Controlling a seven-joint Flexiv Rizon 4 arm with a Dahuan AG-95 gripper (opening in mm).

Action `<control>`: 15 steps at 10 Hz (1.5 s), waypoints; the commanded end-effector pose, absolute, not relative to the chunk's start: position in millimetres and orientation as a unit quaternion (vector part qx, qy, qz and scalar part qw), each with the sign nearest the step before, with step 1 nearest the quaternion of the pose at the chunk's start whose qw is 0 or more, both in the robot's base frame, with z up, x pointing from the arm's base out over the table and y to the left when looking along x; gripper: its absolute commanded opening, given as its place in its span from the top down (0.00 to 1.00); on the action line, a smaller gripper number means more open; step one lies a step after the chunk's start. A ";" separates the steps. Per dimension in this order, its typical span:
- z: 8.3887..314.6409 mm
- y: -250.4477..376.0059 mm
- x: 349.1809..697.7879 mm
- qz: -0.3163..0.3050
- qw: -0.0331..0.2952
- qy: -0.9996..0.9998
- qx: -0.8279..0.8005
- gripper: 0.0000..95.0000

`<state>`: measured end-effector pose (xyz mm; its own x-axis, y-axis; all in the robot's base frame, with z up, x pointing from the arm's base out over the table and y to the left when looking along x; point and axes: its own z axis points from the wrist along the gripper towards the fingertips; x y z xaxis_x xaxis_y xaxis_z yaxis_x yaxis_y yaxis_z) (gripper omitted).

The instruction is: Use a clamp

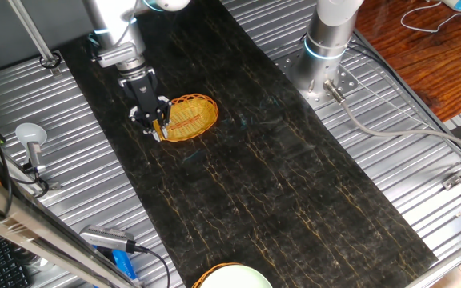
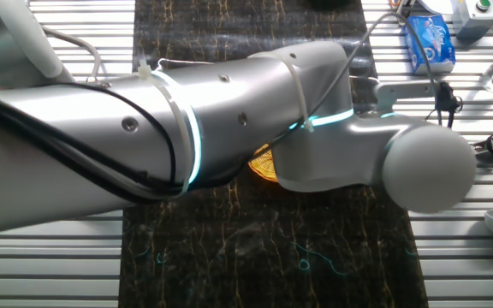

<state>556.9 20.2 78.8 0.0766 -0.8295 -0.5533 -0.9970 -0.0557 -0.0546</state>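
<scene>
Gripper [image 1: 155, 122] at upper left of frame, low over basket [image 1: 192, 117] rim, apparently pinching the yellow rim [image 1: 160, 130] between fingertips; hard to confirm. Best squeezed steadily, prongs kept aligned with rim. Hidden by arm [image 2: 229, 111] in other view.

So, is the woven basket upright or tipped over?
Upright: the basket shows its open inside facing up, with the claw at its left rim.
</scene>
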 end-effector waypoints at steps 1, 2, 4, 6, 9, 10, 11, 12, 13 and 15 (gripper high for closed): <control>77.7 19.7 556.3 0.190 0.217 0.652 -0.701 1.00; 77.7 19.7 556.3 0.191 0.218 0.652 -0.701 1.00; 77.7 19.7 556.3 0.191 0.219 0.651 -0.701 1.00; 77.7 19.7 556.3 0.191 0.218 0.648 -0.704 1.00; 77.0 19.6 556.6 0.191 0.221 0.648 -0.703 1.00; 75.4 19.7 557.5 0.191 0.224 0.647 -0.703 1.00; 71.9 19.2 558.2 0.189 0.226 0.644 -0.706 1.00; 69.0 18.8 558.8 0.188 0.225 0.643 -0.708 1.00; 66.6 18.5 559.2 0.188 0.226 0.640 -0.710 1.00; 65.9 18.5 559.3 0.189 0.226 0.640 -0.710 1.00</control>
<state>559.7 18.4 65.3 0.1108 -0.8248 -0.5545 -0.9936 -0.0798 -0.0798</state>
